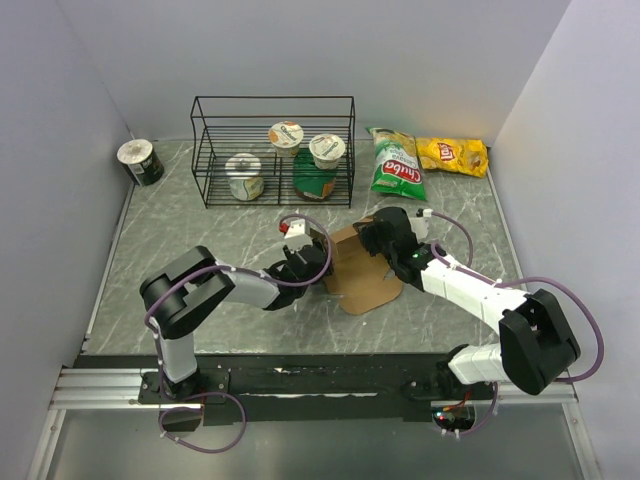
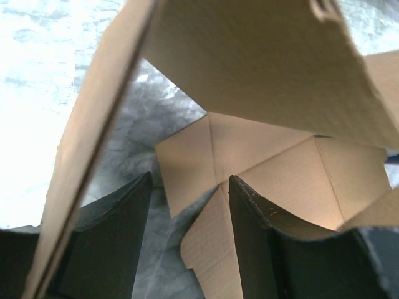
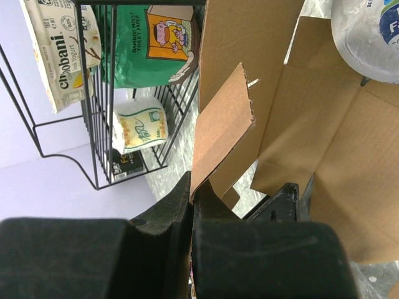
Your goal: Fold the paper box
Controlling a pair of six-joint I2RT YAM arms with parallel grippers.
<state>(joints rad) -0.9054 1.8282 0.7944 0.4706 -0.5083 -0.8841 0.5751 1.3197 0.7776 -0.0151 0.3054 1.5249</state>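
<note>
The paper box (image 1: 365,280) is a flat brown die-cut cardboard sheet lying mid-table, with some flaps raised. My right gripper (image 1: 380,238) is at its far edge. In the right wrist view it (image 3: 199,187) is shut on a thin raised flap (image 3: 224,124). My left gripper (image 1: 312,262) is at the sheet's left edge. In the left wrist view it (image 2: 187,184) is open, with the table and a low flap (image 2: 212,249) between the fingers. A raised flap (image 2: 100,124) stands just outside the left finger (image 2: 118,224). The creased panels (image 2: 274,168) lie ahead.
A black wire rack (image 1: 272,150) stands at the back with three yogurt cups and a green packet in it. A green chips bag (image 1: 397,165) and a yellow one (image 1: 452,155) lie at the back right. A tin (image 1: 140,162) lies at the back left corner.
</note>
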